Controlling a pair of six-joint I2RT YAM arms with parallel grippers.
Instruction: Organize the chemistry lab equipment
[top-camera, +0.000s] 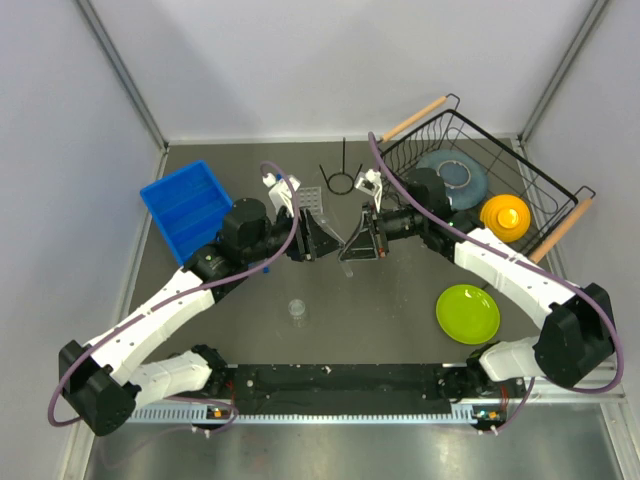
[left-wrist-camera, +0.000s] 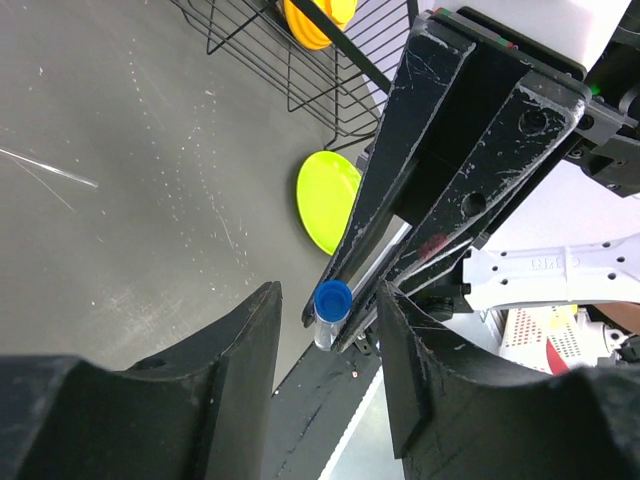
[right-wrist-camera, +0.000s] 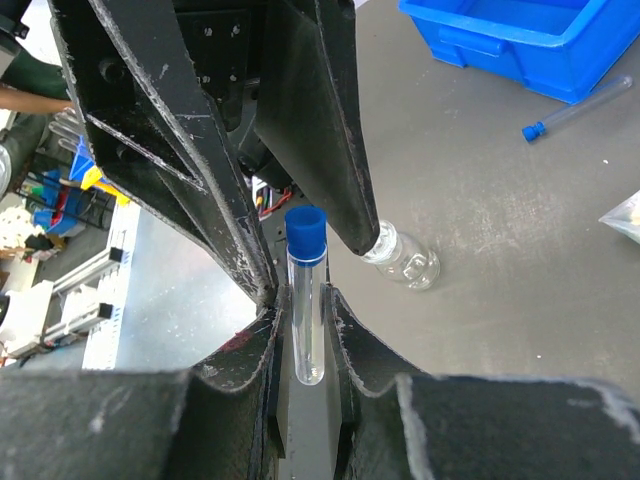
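A clear tube (right-wrist-camera: 305, 300) with a blue cap is pinched along its lower body by the right claw (right-wrist-camera: 300, 308), whose two fingers are pressed against its sides, with the capped end sticking out past the tips. The left claw (left-wrist-camera: 325, 290) faces it head-on over the middle of the surface (top-camera: 400, 330). Its fingers stand partly apart, one on each side of the blue cap, and a gap shows on both sides in the left wrist view. Below the meeting claws a small clear cup (top-camera: 297, 310) stands upright on the surface. A second tube (right-wrist-camera: 575, 108) lies flat just beside the blue bin (top-camera: 185, 205) at the left. The black wire ring stand (top-camera: 340, 180) is behind the claws. At the right a green plate (top-camera: 467, 313) lies on the surface, near the wire basket (top-camera: 480, 130), which holds an orange bowl (top-camera: 505, 215).
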